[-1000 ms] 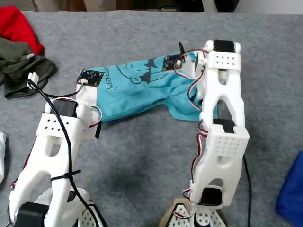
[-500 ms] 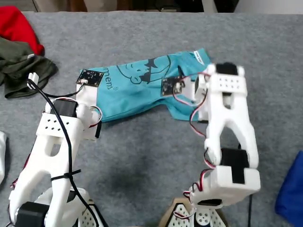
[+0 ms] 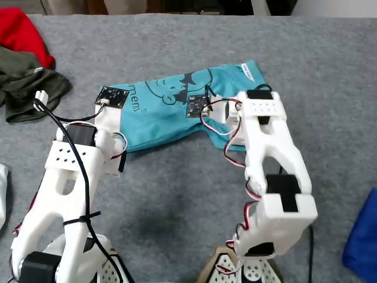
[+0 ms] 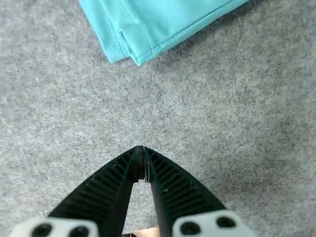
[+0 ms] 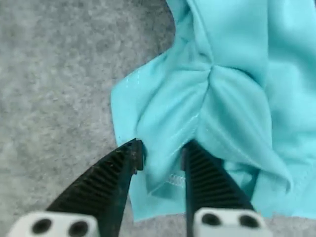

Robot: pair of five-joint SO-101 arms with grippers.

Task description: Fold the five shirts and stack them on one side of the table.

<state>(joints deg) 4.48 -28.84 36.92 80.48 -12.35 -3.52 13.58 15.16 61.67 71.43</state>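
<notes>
The shirt [image 3: 165, 115] lies mid-table [image 3: 177, 200], its long axis across, between my arms. My right gripper [image 5: 163, 148] is nearer: the jaws are partly open astride a bunched corner and hold nothing. My left gripper [image 4: 143, 150] is closed and empty, with the shirt's other end ahead of it.

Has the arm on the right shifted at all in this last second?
Yes. The right gripper has come down a little toward the right end of the teal shirt.
</notes>
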